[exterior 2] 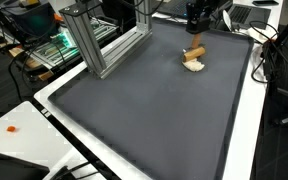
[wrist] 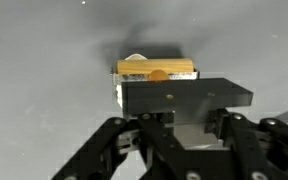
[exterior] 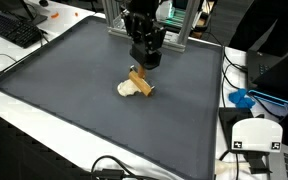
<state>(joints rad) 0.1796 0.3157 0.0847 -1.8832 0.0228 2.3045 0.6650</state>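
Fingers (exterior: 146, 60) hold a wooden block (exterior: 137, 79) on the table (exterior: 64, 95).
The block leans against a white piece (exterior: 126, 89); the fingers are closed on the block's upright handle.

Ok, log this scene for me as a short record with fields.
gripper: gripper pointing down over the mat
gripper state: closed on the block's handle
nearest thing: wooden block with a white part, directly below the gripper
contact: the fingers touch the block's handle
surface: dark grey mat
surroundings: aluminium frame at the mat's edge; keyboard off the mat
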